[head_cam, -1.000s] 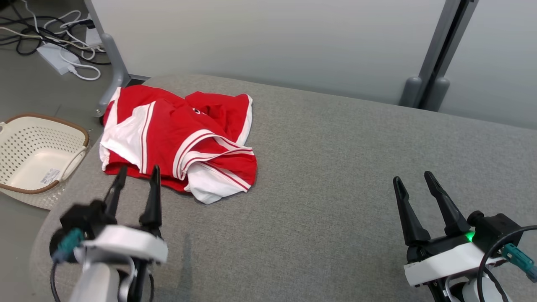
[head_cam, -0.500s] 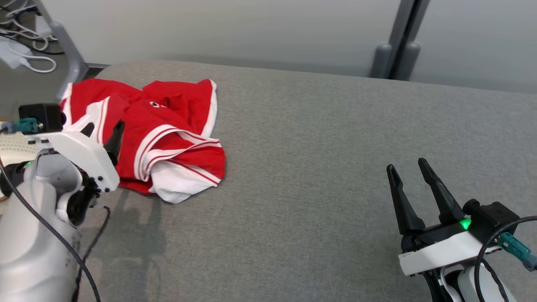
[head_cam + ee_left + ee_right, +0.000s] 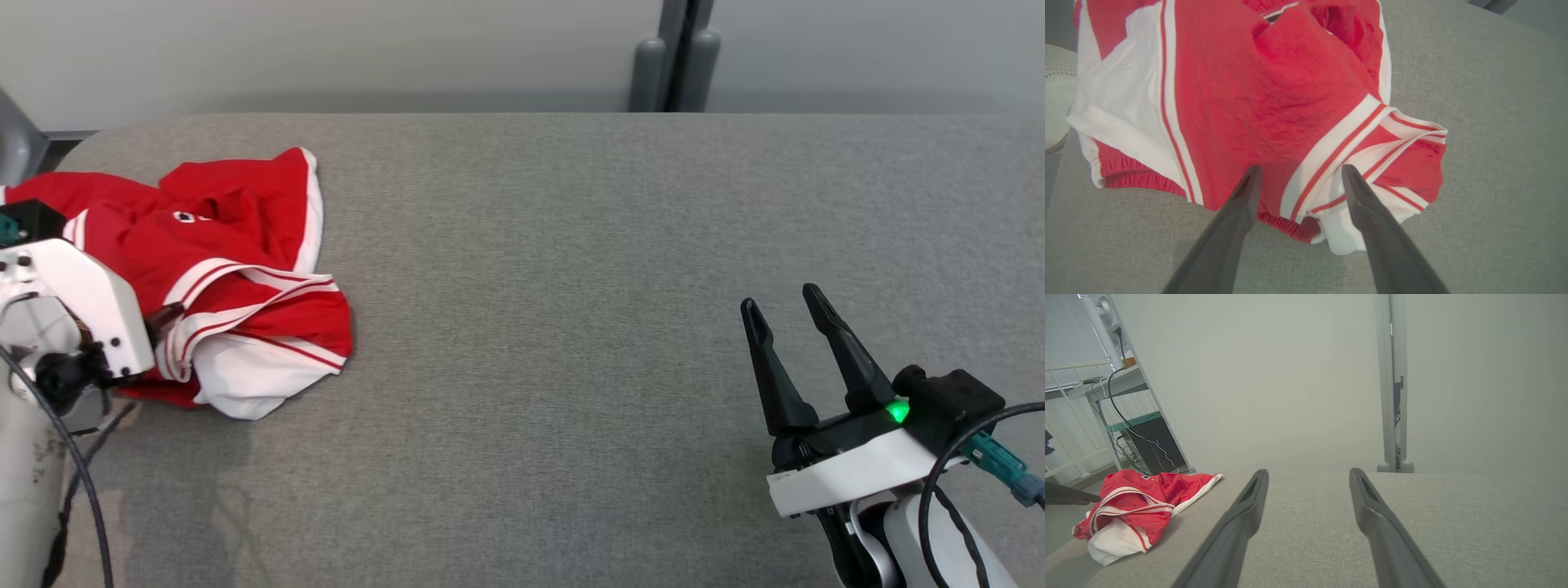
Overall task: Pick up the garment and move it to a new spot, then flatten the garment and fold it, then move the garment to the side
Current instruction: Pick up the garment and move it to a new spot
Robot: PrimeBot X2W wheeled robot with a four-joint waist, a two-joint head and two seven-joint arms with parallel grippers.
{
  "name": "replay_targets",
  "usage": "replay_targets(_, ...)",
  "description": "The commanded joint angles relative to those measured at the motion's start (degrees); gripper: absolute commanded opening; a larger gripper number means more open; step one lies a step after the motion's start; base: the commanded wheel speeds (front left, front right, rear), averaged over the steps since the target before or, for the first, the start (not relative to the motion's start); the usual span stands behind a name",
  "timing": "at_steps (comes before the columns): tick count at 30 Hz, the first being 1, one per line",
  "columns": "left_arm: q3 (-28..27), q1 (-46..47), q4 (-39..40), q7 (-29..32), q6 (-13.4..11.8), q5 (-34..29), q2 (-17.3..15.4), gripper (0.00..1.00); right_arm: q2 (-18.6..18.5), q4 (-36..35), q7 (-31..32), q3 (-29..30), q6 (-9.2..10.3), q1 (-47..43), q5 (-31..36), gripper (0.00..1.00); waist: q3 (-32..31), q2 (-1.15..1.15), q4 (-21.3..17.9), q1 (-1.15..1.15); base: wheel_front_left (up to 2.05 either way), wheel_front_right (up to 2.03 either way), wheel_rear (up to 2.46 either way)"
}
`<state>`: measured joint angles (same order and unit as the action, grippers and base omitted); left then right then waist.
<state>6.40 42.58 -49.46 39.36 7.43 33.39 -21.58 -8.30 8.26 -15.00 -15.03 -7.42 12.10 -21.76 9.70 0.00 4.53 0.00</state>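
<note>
Garment (image 3: 237, 278): you've got it at 9 o'clock on the grey upholstered surface (image 3: 571, 286), close to the rounded corner. It's a crumpled heap, not flat. The fabric is red and slightly crinkled, with smooth white panels, thin red pinstripes and white striped bands. A gathered elastic edge runs along the side nearest the left arm. A white flap sticks out at the heap's 5 o'clock.

Left gripper (image 3: 1301, 167): the fingers are spread and hold nothing. They are dark, matte and tapered, and they point down at the heap's near edge. In the left wrist view one tip sits over the red panel and the other over a white striped band. You can't tell from the views whether they touch the cloth. A white perforated basket (image 3: 1055, 69) shows at 9 o'clock in that view.

Right gripper (image 3: 778, 296): at 4 o'clock in the head view, well apart from the garment. Its fingers are spread, empty, and point toward 12 over bare cloth. A green light glows on the wrist.

The surface is a fine grey weave. Behind it at 12 o'clock are smooth pale panels and two round grey posts (image 3: 673, 65).
</note>
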Motion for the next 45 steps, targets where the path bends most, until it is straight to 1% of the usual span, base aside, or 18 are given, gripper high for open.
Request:
replay_targets(1,-0.02,1.20,-0.16,0.04,0.06,-0.34,-0.62,1.00,-0.34,-0.07,-0.25,0.17,-0.13,0.66,-0.41,1.00,0.71,0.00,-1.03,0.00,0.00,0.00,0.00)
replay_targets(7,1.14,2.02,-3.74,3.48,0.06,0.44,-1.47,1.00,-0.40,-0.23,-0.25,0.13,-0.13,1.40,-0.54,1.00,2.00,0.00,-3.55,0.00,0.00,0.00,0.00)
replay_targets(13,1.37,2.71,-5.47,2.77,0.07,0.73,-2.43,1.00,-0.45,-0.53,-0.25,0.31,-0.13,1.66,-0.57,1.00,3.04,0.00,-5.14,0.00,0.00,0.00,0.00)
replay_targets(15,1.51,2.82,-5.97,2.73,0.07,0.85,-2.59,0.97,-0.42,-0.61,-0.25,0.56,-0.13,1.63,-0.51,1.00,3.13,0.00,-5.37,0.00,0.00,0.00,0.00)
replay_targets(16,1.70,2.91,-6.14,2.82,0.07,0.80,-2.73,0.78,-0.41,-0.62,-0.25,0.62,-0.13,1.62,-0.50,1.00,3.14,0.00,-5.43,0.00,0.00,0.00,0.00)
replay_targets(17,1.91,3.02,-6.23,2.91,0.07,0.74,-2.86,0.49,-0.39,-0.58,-0.25,0.67,-0.13,1.62,-0.50,1.00,3.11,0.00,-5.47,0.00,0.00,0.00,0.00)
replay_targets(18,2.15,3.15,-6.28,3.05,0.07,0.78,-2.97,0.36,-0.36,-0.49,-0.25,0.74,-0.13,1.62,-0.50,1.00,3.05,0.00,-5.48,0.00,0.00,0.00,0.00)
replay_targets(19,2.43,3.29,-6.22,3.21,0.07,0.91,-3.05,0.15,-0.31,-0.38,-0.25,0.82,-0.13,1.59,-0.49,1.00,2.96,0.00,-5.45,0.00,0.00,0.00,0.00)
replay_targets(20,2.76,3.36,-6.06,3.31,0.07,1.04,-3.09,0.00,-0.21,-0.31,-0.25,0.89,-0.13,1.56,-0.46,1.00,2.81,0.00,-5.40,0.00,0.00,0.00,0.00)
replay_targets(29,5.55,2.09,-3.82,4.72,0.07,2.95,-3.91,0.00,0.33,0.32,-0.25,1.05,-0.13,0.72,-0.38,1.00,0.77,0.00,-4.30,0.00,0.00,0.00,0.00)
replay_targets(32,5.86,2.18,-1.30,4.11,0.07,4.77,-4.20,0.00,0.53,0.71,-0.25,1.07,-0.13,0.25,-0.47,1.00,-0.73,0.00,-3.84,0.00,0.00,0.00,0.00)
replay_targets(36,4.54,2.68,3.20,4.89,0.07,10.22,-2.98,0.00,0.78,0.98,-0.25,1.27,-0.13,-0.67,-0.61,1.00,-2.51,0.00,-3.38,0.00,0.00,0.00,0.00)
replay_targets(39,5.07,1.97,7.45,5.95,0.07,12.89,-3.53,0.00,0.95,1.13,-0.25,1.23,-0.13,-0.99,-0.78,1.00,-3.87,0.00,-3.22,0.00,0.00,0.00,0.00)
replay_targets(40,5.07,1.97,7.45,5.95,0.07,12.89,-3.53,0.00,0.95,1.13,-0.25,1.23,-0.13,-0.99,-0.78,1.00,-3.87,0.00,-3.22,0.00,0.00,0.00,0.00)
replay_targets(42,5.52,1.35,10.52,6.24,0.08,14.25,-3.91,0.00,1.07,1.29,-0.25,1.25,-0.13,-1.32,-0.88,1.00,-4.77,0.00,-3.19,0.00,0.00,0.00,0.00)
replay_targets(45,5.79,0.53,14.76,6.28,0.08,16.86,-3.62,0.00,1.18,1.54,-0.25,1.50,-0.13,-2.18,-1.02,1.00,-6.11,0.00,-3.20,0.00,0.00,0.00,0.00)
